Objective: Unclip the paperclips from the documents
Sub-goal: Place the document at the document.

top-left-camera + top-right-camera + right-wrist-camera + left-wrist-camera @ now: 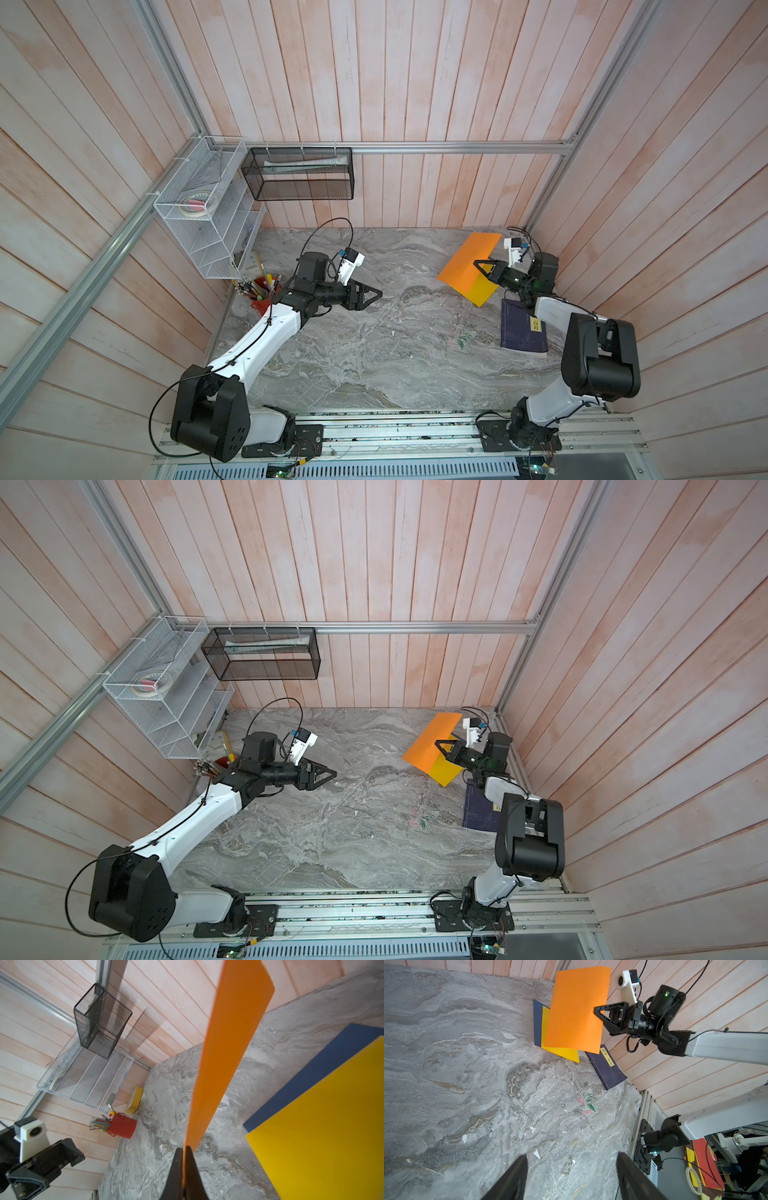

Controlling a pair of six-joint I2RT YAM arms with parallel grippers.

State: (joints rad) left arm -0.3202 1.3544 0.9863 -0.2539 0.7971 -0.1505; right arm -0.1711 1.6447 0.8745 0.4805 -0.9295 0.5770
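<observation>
My right gripper (478, 264) (183, 1148) is shut on one edge of the orange document (469, 262) (577, 1007) and holds it tilted above the table. Under it lie the yellow document (482, 291) (322, 1126) and, beneath that, the dark blue document (537, 1022) (322, 1064). Several loose paperclips (588, 1101) (461, 341), green, pink and silvery, lie on the marble in front of the sheets. My left gripper (374, 294) (572, 1157) hovers over the middle of the table, open and with nothing in it, pointing toward the sheets.
A navy book (521, 332) (608, 1070) with a gold label lies beside the right arm. A red pen cup (259, 293) and a yellow box (135, 1100) stand at the far left. A white wire rack (199, 208) and a black mesh basket (299, 174) hang on the walls.
</observation>
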